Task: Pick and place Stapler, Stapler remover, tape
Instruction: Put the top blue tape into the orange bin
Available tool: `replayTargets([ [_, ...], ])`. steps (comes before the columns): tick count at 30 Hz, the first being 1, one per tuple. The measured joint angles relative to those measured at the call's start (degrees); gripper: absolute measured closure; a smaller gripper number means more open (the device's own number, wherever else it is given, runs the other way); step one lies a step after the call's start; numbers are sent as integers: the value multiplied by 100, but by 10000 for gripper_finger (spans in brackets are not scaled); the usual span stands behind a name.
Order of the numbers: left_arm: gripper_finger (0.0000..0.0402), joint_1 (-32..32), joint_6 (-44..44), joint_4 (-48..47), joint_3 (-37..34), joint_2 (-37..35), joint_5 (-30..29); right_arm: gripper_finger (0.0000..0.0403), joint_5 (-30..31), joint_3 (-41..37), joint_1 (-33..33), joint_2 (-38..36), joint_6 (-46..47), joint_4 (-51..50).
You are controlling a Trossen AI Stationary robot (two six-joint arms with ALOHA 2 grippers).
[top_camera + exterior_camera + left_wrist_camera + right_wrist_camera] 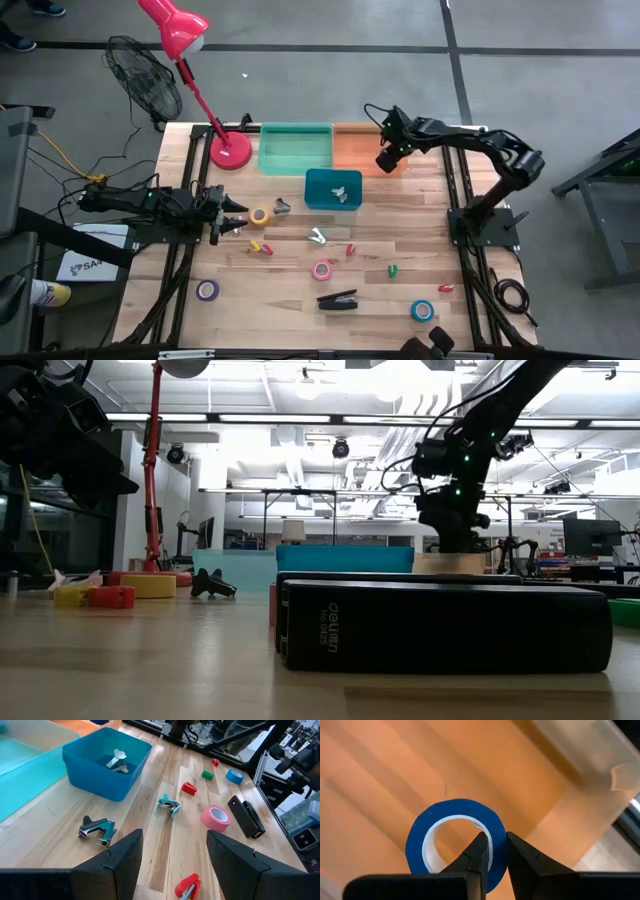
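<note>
Nearest the low camera, the black stapler (445, 625) fills the lower right of that frame; from above it lies at lower centre of the wooden table (290, 270). A purple tape roll (207, 290) sits lower left and a teal-blue roll (422, 310) lower right of the stapler, with a pink roll (321, 269) just above it. Small red and green bits are scattered around centre.

Further up, a pale staple remover (317, 236) lies at centre, a dark one (282, 206) and a yellow tape roll (260, 216) left of centre. The left gripper (232, 214) hovers at middle left beside the yellow roll, fingers (125, 857) apart at a medium width and holding nothing.

Beyond, a small blue bin (333, 189) holds another staple remover (117, 761). At the far edge stand a green tray (295, 148) and an orange tray (350, 140), with a red desk lamp (229, 150) at upper left. The right gripper (494, 855) is over the orange tray, fingers pinched narrow on the wall of a blue tape roll (422, 832).
</note>
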Motion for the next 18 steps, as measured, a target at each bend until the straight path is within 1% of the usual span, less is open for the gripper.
replayTargets([
  [7, 184, -1, 0, 0, 0, 0, 0, 341, -2, 0, -1, 310, -13, -18],
  [14, 184, -2, 0, -2, 2, 2, 0, 328, -31, 0, 1, 339, -13, -26],
  [18, 184, -2, 0, 0, 0, 2, 0, 310, -107, 0, 1, 339, -10, -40],
])
